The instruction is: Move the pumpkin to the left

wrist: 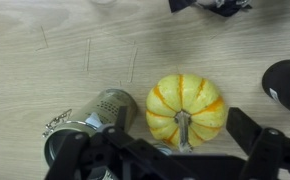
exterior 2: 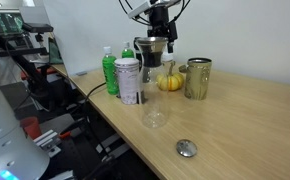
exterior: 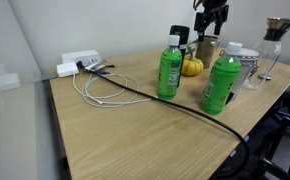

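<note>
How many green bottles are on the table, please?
2. In an exterior view, one green bottle stands just beside the pumpkin, the other bottle nearer the camera. More could hide behind them.

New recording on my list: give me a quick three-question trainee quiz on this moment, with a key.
1. True or false: the end effector is shut on the pumpkin.
2. Where is the end effector relative to the pumpkin? A) above it, not touching B) resting on the table far to one side C) under the table edge
3. Fill in: in an exterior view, the pumpkin shows between two ____ bottles.

Key: 1 false, the wrist view shows the jaws spread wide either side of the pumpkin. 2 A. 3 green.
</note>
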Controlling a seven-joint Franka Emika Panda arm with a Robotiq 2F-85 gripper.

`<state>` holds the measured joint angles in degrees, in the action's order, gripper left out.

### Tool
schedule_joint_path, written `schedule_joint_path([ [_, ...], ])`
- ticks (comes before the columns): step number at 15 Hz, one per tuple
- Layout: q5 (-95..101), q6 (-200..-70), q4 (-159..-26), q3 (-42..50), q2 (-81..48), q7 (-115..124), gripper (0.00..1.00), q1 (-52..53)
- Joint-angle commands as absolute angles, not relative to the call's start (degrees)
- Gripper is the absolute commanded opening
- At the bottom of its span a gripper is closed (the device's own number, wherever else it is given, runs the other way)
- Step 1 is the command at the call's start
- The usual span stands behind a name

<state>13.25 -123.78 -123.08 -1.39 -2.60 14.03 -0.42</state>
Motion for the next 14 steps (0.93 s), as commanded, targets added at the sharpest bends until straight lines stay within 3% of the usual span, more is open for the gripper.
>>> schedule_joint_path([
  [1, 13.10, -123.90, -122.72, -0.87, -3.01, 14.26, 1.00, 0.08],
  [14, 6.78, -131.27, -120.05, -0.54, -11.34, 12.55, 1.00, 0.27],
])
